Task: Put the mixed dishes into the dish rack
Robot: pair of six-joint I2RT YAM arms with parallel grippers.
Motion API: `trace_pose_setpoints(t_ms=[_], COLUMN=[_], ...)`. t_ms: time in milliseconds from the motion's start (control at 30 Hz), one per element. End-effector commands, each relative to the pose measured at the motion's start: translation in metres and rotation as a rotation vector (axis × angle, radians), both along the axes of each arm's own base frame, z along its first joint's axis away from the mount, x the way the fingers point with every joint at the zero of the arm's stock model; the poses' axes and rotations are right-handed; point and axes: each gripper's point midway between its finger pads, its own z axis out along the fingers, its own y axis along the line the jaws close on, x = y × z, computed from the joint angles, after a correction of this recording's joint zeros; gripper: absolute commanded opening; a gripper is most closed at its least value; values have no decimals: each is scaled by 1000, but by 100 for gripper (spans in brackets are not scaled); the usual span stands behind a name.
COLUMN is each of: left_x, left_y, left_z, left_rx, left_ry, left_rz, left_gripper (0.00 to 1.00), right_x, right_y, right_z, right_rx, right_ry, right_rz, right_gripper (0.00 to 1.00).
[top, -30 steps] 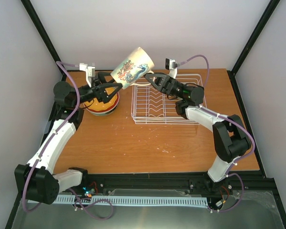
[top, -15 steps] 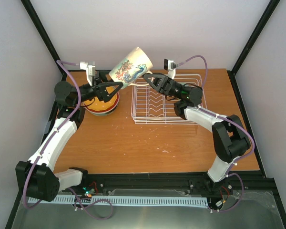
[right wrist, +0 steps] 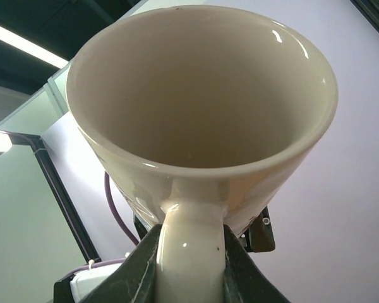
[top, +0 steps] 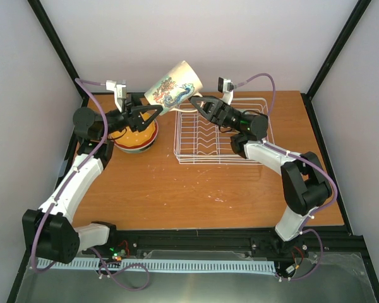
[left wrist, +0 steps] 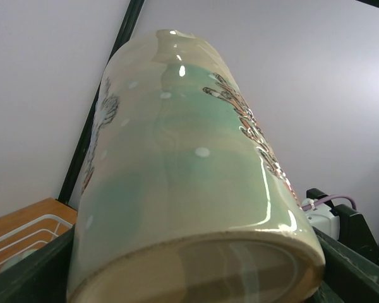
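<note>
The cream mug with a colourful picture (top: 172, 86) hangs tilted in the air over the rack's back left corner, held between both grippers. My left gripper (top: 156, 112) is shut on its base; in the left wrist view the mug (left wrist: 177, 158) fills the frame between the dark fingers (left wrist: 31, 274). My right gripper (top: 196, 103) is shut on the mug's handle (right wrist: 189, 252), with the mug's open mouth (right wrist: 202, 95) above it. The white wire dish rack (top: 222, 140) holds a pale dish, mostly hidden by the right arm. A stack with the orange-yellow scalloped plate (top: 138, 136) sits left of the rack, partly hidden by the left arm.
The rack's corner (left wrist: 16, 235) shows low in the left wrist view. Black frame posts (top: 54, 44) stand at the back corners, with white walls close behind. Bare wooden tabletop (top: 196, 189) lies in front of the rack and the stack.
The left wrist has risen a little and the right gripper has edged left, so the mug has shifted slightly. The left gripper has closed on the mug; the right has kept its hold.
</note>
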Motion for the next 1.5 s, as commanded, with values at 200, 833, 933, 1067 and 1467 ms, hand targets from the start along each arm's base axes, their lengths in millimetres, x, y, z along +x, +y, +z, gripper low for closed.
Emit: trace_pose_setpoints(t_ms=[200, 833, 933, 1067, 1467], left_x=[0, 9, 11, 14, 38], left_y=[0, 2, 2, 2, 2], left_z=[23, 31, 33, 42, 56], left_rx=[-27, 100, 124, 161, 289], left_ry=[-60, -35, -31, -40, 4], left_rz=[5, 91, 101, 123, 169], left_gripper=[0, 1, 1, 1, 1], right_x=[-31, -4, 0, 6, 32], right_y=[-1, -10, -12, -16, -28], right_z=[22, -3, -8, -18, -51], right_rx=[59, 33, 26, 11, -132], right_ry=[-123, -57, -48, -39, -20], right_rz=[35, -19, -32, -62, -259], right_gripper=[3, 35, 40, 42, 43])
